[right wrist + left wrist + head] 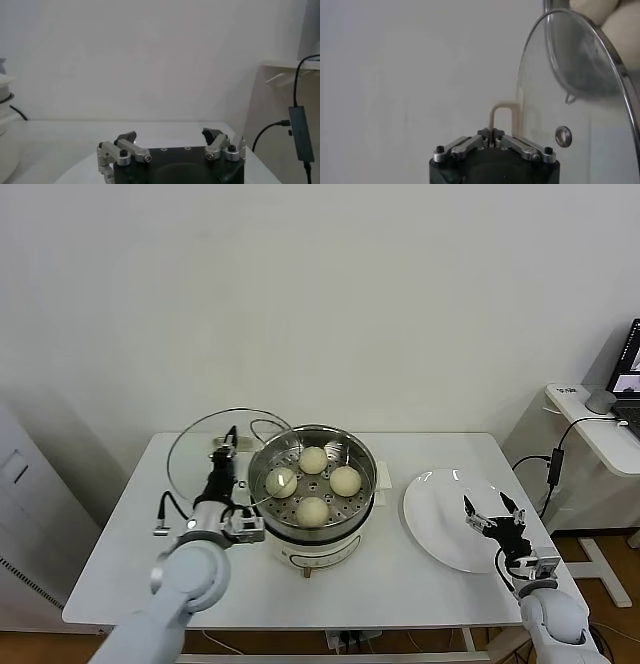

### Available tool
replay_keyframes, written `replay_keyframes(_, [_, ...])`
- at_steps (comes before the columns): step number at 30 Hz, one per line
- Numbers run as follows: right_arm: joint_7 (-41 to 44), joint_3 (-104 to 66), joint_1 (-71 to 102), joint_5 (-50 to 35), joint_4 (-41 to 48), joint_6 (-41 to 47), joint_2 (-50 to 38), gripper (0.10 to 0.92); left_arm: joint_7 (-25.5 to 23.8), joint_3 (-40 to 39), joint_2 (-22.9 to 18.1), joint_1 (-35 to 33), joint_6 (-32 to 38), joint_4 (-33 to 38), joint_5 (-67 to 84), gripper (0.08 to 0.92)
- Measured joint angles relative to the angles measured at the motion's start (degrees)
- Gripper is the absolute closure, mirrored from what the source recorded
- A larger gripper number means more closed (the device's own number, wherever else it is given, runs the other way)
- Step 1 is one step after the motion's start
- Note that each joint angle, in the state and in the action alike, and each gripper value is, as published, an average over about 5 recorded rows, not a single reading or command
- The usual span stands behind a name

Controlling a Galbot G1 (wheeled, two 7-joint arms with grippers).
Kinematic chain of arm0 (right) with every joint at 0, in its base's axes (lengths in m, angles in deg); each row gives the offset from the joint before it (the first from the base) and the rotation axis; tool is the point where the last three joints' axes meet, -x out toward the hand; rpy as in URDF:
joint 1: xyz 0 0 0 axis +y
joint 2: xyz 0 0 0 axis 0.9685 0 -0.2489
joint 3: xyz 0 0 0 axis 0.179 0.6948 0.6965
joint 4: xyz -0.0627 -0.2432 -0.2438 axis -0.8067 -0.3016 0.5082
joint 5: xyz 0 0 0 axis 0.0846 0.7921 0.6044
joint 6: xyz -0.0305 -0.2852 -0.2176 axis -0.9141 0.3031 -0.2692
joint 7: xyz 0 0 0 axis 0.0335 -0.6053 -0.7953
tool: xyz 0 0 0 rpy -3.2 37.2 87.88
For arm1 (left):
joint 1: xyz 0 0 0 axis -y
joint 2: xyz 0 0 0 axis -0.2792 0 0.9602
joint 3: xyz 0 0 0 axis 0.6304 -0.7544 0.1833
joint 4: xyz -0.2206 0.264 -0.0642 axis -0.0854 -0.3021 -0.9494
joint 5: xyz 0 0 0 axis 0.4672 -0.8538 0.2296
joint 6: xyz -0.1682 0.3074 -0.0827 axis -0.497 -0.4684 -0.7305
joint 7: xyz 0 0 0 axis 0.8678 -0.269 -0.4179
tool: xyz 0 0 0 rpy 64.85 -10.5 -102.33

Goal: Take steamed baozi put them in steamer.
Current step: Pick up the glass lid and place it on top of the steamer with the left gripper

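Note:
Several cream-white steamed baozi [313,460] lie on the perforated tray inside the steel steamer [366,476] at the table's middle. My left gripper [224,452] is shut on the cream handle [503,114] of the round glass lid [192,446], which hangs tilted in the air just left of the steamer, its rim overlapping the pot's edge in the head view. The left wrist view shows the fingertips pinched on the handle's leg and the lid's glass [570,100] beside it. My right gripper [492,509] hovers open and empty over the flat white plate [436,502]; its spread jaws show in the right wrist view [169,136].
A side table [592,424] with a laptop stands to the right, and a black cable with an adapter [553,464] hangs beside it. A white cabinet [20,524] is at the left. My left arm's own black cable loops at its wrist.

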Motion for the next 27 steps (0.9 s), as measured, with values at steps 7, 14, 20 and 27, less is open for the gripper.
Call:
replay_keyframes(7, [-0.01, 0.01, -0.18, 0.08, 0.43, -0.01, -0.21, 0.203, -1.22, -3.79, -4.03, 2.31, -1.35, -1.63, -3.64, 0.896])
replay_keyframes(14, [0.10, -0.12, -0.17, 0.35, 1.12, -0.23, -0.20, 0.203, -1.39, -6.69, -7.84, 3.26, -2.07, -4.15, -6.49, 0.896])
replay_keyframes(20, [0.14, -0.15, -0.22, 0.36, 1.34, -0.32, -0.14, 0.203, -1.53, -8.51, -10.51, 3.61, -2.23, -5.72, -8.49, 0.896])
replay_keyframes(27, [0.25, -0.17, -0.10, 0.42, 1.63, -0.45, 0.02, 0.203, -1.74, -9.99, -12.98, 3.72, -2.38, -7.00, -10.22, 0.896])
